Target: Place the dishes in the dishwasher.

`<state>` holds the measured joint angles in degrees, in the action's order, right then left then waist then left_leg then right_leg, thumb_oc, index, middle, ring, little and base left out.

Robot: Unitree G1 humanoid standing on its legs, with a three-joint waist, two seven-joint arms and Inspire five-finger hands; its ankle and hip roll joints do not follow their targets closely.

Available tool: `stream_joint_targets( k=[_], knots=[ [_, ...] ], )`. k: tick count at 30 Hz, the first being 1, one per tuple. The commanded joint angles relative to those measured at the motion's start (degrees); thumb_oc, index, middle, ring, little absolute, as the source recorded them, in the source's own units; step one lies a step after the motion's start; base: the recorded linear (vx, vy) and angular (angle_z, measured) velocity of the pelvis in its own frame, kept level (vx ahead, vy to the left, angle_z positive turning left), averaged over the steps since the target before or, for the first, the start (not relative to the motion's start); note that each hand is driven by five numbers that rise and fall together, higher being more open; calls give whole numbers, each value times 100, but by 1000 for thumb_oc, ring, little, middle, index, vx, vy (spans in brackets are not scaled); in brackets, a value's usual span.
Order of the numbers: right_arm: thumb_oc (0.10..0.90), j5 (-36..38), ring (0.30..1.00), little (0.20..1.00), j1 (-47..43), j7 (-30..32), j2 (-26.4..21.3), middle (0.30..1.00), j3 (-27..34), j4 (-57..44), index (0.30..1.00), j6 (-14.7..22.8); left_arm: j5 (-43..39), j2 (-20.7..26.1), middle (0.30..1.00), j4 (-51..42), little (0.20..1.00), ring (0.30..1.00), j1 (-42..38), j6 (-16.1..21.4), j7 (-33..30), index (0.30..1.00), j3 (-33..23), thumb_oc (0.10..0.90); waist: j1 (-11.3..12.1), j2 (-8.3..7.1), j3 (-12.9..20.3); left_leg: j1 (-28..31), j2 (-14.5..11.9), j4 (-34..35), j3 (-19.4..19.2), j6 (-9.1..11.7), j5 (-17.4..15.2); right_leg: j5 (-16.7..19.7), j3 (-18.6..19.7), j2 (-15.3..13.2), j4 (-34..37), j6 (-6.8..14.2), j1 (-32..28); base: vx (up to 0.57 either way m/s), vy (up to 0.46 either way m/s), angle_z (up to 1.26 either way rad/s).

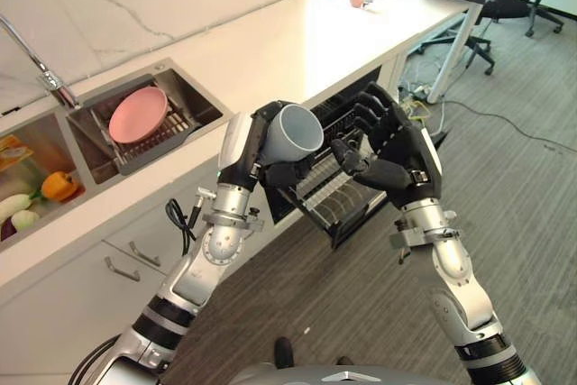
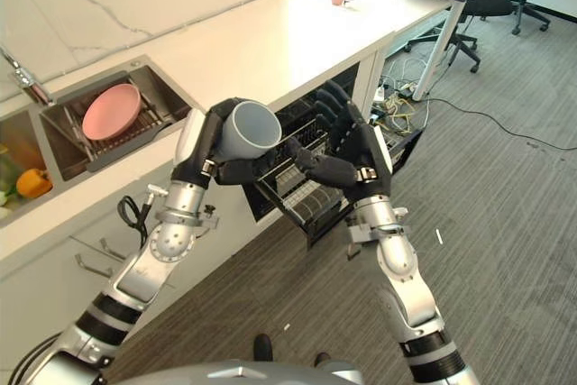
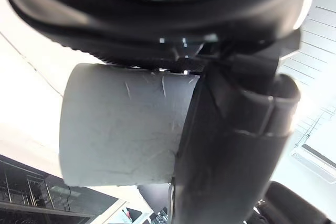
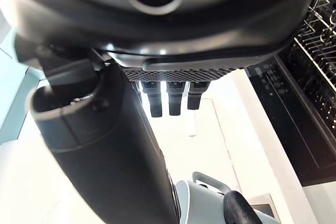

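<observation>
While held by left hand (image 1: 257,155), cup (image 1: 297,130)

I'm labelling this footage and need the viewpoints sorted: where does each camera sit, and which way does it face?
Left eye view: on the head, looking down at the grey cup in the left hand, above the dishwasher rack; right hand open beside it.
Right eye view: the same scene, slightly offset.
Left wrist view: along its hand, at the cup.
Right wrist view: along its open hand; the cup and rack show here too.
</observation>
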<state>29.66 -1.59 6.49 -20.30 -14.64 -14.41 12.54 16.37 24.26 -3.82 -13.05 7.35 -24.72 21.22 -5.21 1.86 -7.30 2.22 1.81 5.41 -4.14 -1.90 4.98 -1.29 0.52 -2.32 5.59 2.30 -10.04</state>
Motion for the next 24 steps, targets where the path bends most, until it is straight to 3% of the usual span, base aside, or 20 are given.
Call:
stream_joint_targets(
  k=[1, 11, 24],
  knots=[
    [800, 102, 900, 900, -442, -235, 124, 900, -9, -695, 900, 525, 206, -119, 300, 380, 300, 300, -1073, 236, -528, 300, -265, 400, 55, -128, 469, 490, -315, -41, -34, 515, -612, -68, -220, -240, -89, 461, 129, 0, 0, 0],
    [800, -235, 900, 900, -758, -162, 182, 900, -485, -286, 900, 326, 294, -371, 300, 733, 300, 300, -1568, 213, -398, 300, 329, 400, 42, -113, 464, 471, -337, -41, -5, 536, -562, -75, -267, -215, -100, 438, 132, 0, 0, 0],
    [800, -1270, 900, 900, -1320, 813, 476, 900, -824, 190, 900, 106, 351, -860, 300, 952, 300, 300, -1606, 187, -131, 300, 1450, 400, 140, -109, 426, 473, -333, -41, 132, 509, -528, -100, -386, -205, -119, 415, 83, -9, -9, 4]
  ],
)
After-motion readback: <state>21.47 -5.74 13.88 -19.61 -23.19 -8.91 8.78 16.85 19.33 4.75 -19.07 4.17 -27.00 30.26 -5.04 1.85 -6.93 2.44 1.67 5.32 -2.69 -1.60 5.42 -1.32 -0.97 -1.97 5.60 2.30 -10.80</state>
